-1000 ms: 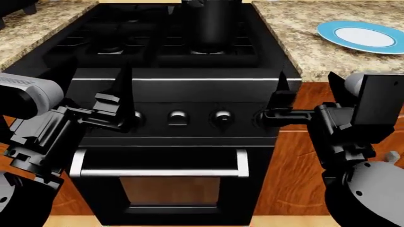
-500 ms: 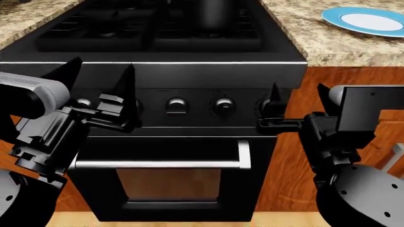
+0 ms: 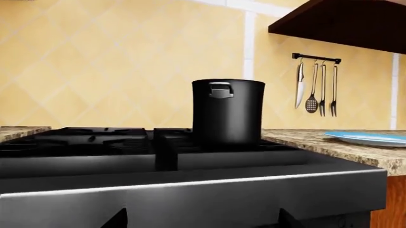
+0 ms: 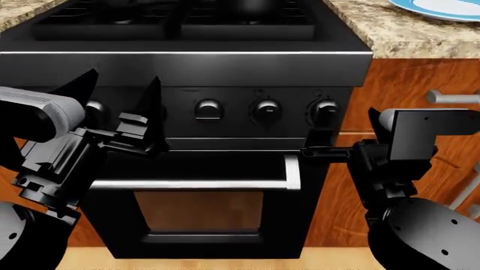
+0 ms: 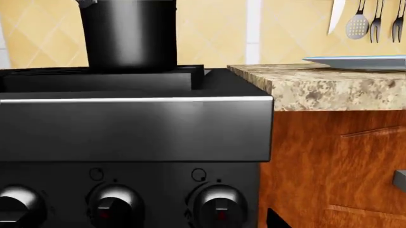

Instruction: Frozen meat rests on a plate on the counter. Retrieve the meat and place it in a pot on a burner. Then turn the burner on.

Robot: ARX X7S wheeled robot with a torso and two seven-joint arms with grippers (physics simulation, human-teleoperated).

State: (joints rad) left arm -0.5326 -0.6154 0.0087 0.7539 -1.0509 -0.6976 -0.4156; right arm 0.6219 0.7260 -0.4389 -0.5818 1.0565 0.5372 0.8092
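Head view: both grippers, left black claw (image 4: 120,107) spread and empty, right black claw (image 4: 349,132) state unclear, face stove knobs (image 4: 266,109). Tall black pot (image 3: 228,114) sits on front burner; meat unseen, likely inside. Knob-turning next.

Pot (image 3: 227,113) on a front burner of the stove (image 4: 188,62), plate (image 3: 371,138) on the counter (image 5: 330,88) to its right, utensils (image 3: 315,90) on the wall behind. Knobs (image 4: 267,110) across the front, oven door (image 4: 197,211) below. Meat possibly inside the pot, can't tell.
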